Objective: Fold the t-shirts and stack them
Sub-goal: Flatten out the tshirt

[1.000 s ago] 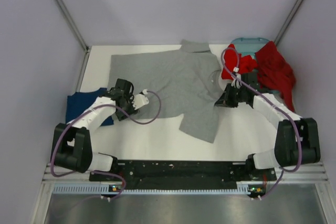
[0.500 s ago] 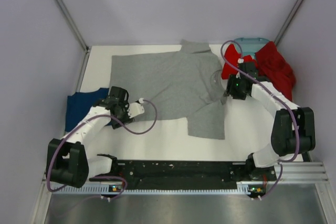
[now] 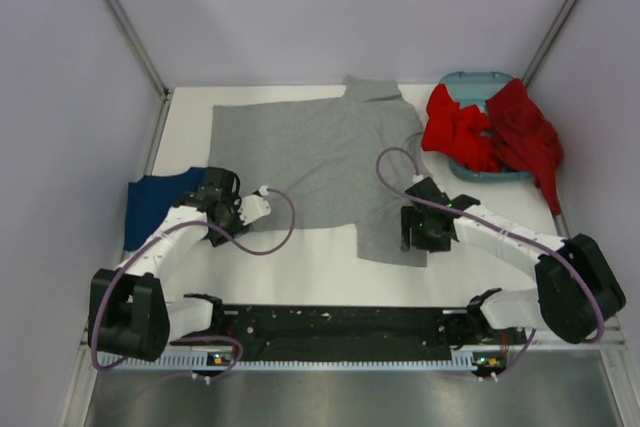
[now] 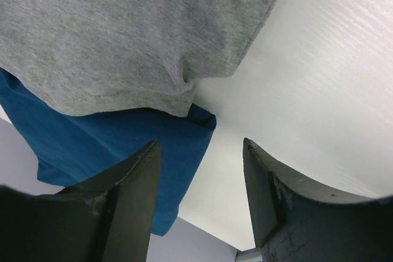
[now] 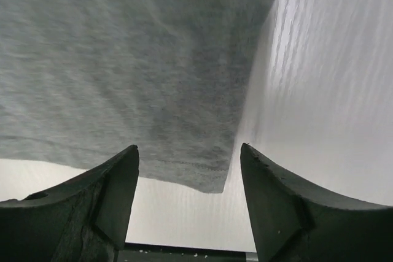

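Observation:
The heather grey t-shirt (image 3: pixel 310 152) lies spread on the white table (image 3: pixel 300 267), with a flap reaching toward the near edge. My right gripper (image 3: pixel 420 229) hovers open over that flap's near right corner; the right wrist view shows the grey shirt's corner (image 5: pixel 212 179) between the open gripper's (image 5: pixel 189 148) fingers, not gripped. My left gripper (image 3: pixel 213 200) stands open at the grey shirt's left hem, empty (image 4: pixel 201 144), above the grey shirt's hem corner (image 4: pixel 178 99) and the navy blue t-shirt (image 4: pixel 110 142). That blue t-shirt (image 3: pixel 150 209) lies at the left edge. Red t-shirts (image 3: pixel 458 132) hang over the basket.
A teal plastic basket (image 3: pixel 480 78) stands at the back right with a second red t-shirt (image 3: pixel 525 127) draped over its right side. Sloping walls close in the table on both sides. The black rail with the arm bases (image 3: pixel 340 322) runs along the near edge.
My right gripper has opened, let go of the grey shirt and moved from beside the red shirts toward the near edge. The shirt's near flap now lies straighter. The left gripper shifted slightly left.

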Robot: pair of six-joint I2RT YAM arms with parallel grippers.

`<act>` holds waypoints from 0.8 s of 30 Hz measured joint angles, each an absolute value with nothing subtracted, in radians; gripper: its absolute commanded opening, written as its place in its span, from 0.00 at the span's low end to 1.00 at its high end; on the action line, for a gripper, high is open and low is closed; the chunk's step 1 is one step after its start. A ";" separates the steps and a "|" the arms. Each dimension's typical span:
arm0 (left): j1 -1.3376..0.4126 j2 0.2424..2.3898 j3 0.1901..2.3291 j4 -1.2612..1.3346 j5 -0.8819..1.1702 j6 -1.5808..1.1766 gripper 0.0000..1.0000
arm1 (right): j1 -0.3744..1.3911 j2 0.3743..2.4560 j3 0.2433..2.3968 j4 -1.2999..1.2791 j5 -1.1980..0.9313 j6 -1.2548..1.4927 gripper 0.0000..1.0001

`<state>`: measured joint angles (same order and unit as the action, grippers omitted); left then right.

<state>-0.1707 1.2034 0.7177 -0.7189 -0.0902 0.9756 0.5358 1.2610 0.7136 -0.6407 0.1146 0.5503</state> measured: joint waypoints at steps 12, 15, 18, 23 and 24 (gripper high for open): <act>-0.025 1.202 0.683 -0.662 -0.136 0.953 0.60 | 0.534 1.243 0.601 -0.569 0.142 0.640 0.00; 0.047 1.181 0.682 -0.652 -0.147 0.965 0.61 | 0.472 1.142 0.574 -0.569 0.136 0.645 0.00; 0.111 1.187 0.660 -0.572 -0.172 0.983 0.57 | 0.423 1.032 0.557 -0.564 0.128 0.650 0.00; 0.194 1.342 0.657 -0.441 -0.237 1.007 0.53 | 0.398 0.985 0.556 -0.566 0.104 0.651 0.00; 0.210 1.374 0.657 -0.422 -0.247 1.010 0.54 | 0.397 0.982 0.556 -0.566 0.103 0.651 0.00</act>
